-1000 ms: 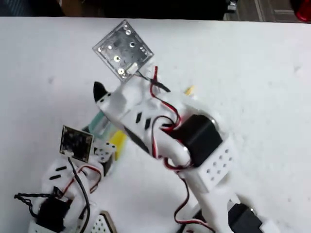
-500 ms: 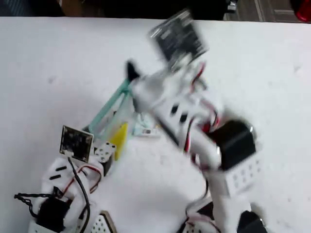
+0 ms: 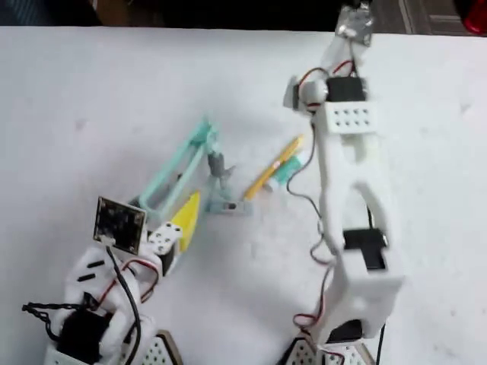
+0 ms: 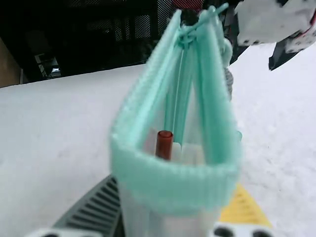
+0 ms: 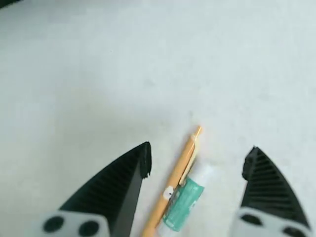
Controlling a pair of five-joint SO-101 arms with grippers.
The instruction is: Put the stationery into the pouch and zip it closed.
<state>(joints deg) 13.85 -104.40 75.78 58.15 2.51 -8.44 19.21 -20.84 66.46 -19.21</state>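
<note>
A clear pouch (image 3: 179,179) with a teal zip edge lies on the white table, its mouth held wide. My left gripper (image 3: 176,228) is shut on the pouch's near end. In the left wrist view the pouch (image 4: 173,163) gapes open, and a red-brown pen end (image 4: 164,143) shows inside between the left gripper's (image 4: 168,219) fingers. An orange pencil (image 3: 272,167) and a small teal and white tube (image 3: 288,172) lie side by side right of the pouch. My right gripper (image 5: 200,149) hangs open above the pencil (image 5: 177,180) and the tube (image 5: 186,202), touching neither.
A small white and teal piece (image 3: 228,205) lies by the pouch's lower edge, and a grey zip pull (image 3: 218,163) sticks out near its far end. The right arm (image 3: 354,190) stretches up the table's right side. The table's back edge (image 3: 152,29) meets a dark area.
The right arm has swung away from over the pouch to the right and toward the back of the table. This uncovered the pouch, pencil and tube. The left arm kept still.
</note>
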